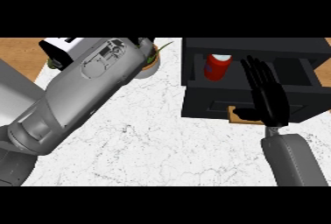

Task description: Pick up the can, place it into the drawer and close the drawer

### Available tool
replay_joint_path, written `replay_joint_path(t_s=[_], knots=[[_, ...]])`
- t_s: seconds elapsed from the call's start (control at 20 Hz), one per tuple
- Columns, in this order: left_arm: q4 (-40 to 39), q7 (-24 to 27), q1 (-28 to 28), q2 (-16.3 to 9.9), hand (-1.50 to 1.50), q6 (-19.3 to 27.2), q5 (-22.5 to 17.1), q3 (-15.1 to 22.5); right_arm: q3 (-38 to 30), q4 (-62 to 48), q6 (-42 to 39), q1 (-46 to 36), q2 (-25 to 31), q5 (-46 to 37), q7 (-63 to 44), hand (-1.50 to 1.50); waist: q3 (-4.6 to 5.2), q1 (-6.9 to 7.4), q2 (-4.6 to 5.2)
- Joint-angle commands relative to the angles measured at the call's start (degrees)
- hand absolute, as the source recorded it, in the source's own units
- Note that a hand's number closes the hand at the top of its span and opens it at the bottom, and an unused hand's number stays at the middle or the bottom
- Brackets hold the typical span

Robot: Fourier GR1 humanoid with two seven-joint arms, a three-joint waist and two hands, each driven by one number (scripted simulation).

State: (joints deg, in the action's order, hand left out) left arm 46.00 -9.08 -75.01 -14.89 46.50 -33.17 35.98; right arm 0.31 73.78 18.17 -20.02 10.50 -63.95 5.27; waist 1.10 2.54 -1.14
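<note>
While the picture's top edge hides most of the left hand, the can [218,67] stands in the drawer [258,94].

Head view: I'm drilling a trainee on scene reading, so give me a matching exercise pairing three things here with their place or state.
Things:
1. can
2. drawer
3. right hand

Descriptions:
A. open, pulled out from the black cabinet
B. red, standing upright inside the drawer
C. fingers straight, over the drawer's front

Pairs: 1-B, 2-A, 3-C

left hand hidden
the picture's top edge cuts off most of the hand, and the left forearm [84,87] covers the left part of a plant pot [150,65] behind it.
</note>
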Motion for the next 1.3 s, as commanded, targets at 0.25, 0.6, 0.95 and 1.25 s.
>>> replay_joint_path(t_s=[0.25,0.6,0.95,1.25], knots=[[9.13,-6.01,3.45,-7.05,-1.50,-1.93,0.86,-0.19,-3.03,-19.46,9.41,-8.13,-2.23,-3.68,0.72,-1.50,-1.20,0.98,1.38],[17.02,-5.95,11.81,-9.23,-1.50,-1.02,2.28,0.52,-6.79,-33.81,19.02,-19.84,-3.58,-5.44,0.59,-1.50,-1.21,2.35,1.59],[20.32,-6.13,15.88,-12.27,-1.50,-2.93,3.07,-0.90,-10.91,-45.13,22.64,-30.22,-0.07,-5.40,0.19,-1.50,-1.22,2.43,2.37],[27.54,-6.60,21.51,-14.58,-1.50,-2.11,4.18,-1.47,-12.62,-51.55,21.85,-37.22,2.00,-4.45,2.49,-1.50,-1.19,2.08,1.96]])
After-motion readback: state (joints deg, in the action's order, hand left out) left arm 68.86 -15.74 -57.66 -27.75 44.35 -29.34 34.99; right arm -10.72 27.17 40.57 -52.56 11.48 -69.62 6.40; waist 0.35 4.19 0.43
